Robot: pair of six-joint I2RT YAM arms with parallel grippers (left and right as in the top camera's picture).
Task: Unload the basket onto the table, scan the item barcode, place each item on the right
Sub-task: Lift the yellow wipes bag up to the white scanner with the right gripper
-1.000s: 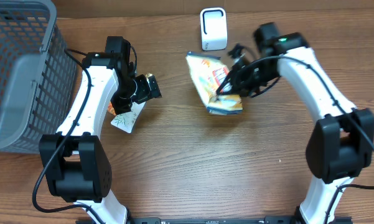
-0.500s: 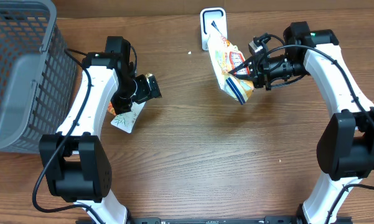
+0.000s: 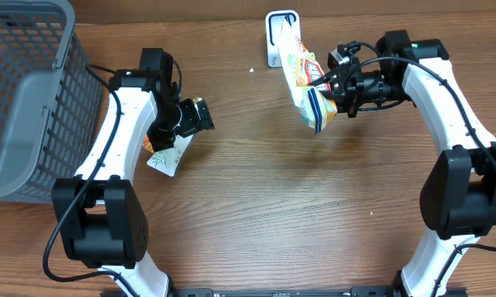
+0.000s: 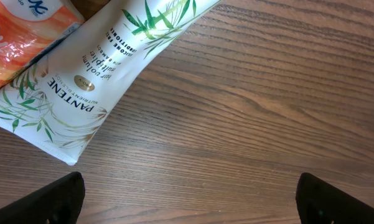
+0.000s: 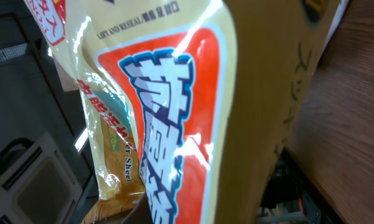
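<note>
Overhead, the right gripper [image 3: 334, 82] is closed on one edge of the snack packet [image 3: 304, 87]. The grip is narrow and pinches the film rather than the bulk, so the bag hangs free beside the jaws. The packet is held off the table [image 3: 256, 214], and its upper end overlaps the front of the white scanner [image 3: 274, 35] at the far edge. That suits a presenting pose, with the item brought up to the reader rather than laid flat. In the right wrist view the printed orange and yellow face of the packet fills about half the frame. A pale boxy shape low on the left is a fixture of the room, and this gripper's own fingers are hidden behind the bag. No barcode is visible in any view, so I cannot tell whether the coded side is turned toward the window. The step in hand looks like the scan itself, and it may call for a small twist of the wrist to square the code to the reader. The glossy, crinkled film could throw glare or fold across the bars. Further out, the left gripper [image 3: 196, 117] hangs wide open over the table with nothing in it. Its dark fingertips [image 4: 65, 193] show low in the left wrist view, above a white Pantene tube [image 4: 99, 81] lying on the wood with an orange packet [image 4: 18, 37] touching it. They are probably next in line. A grey basket [image 3: 16, 99] sits at the far left, well apart from the scanner.
</note>
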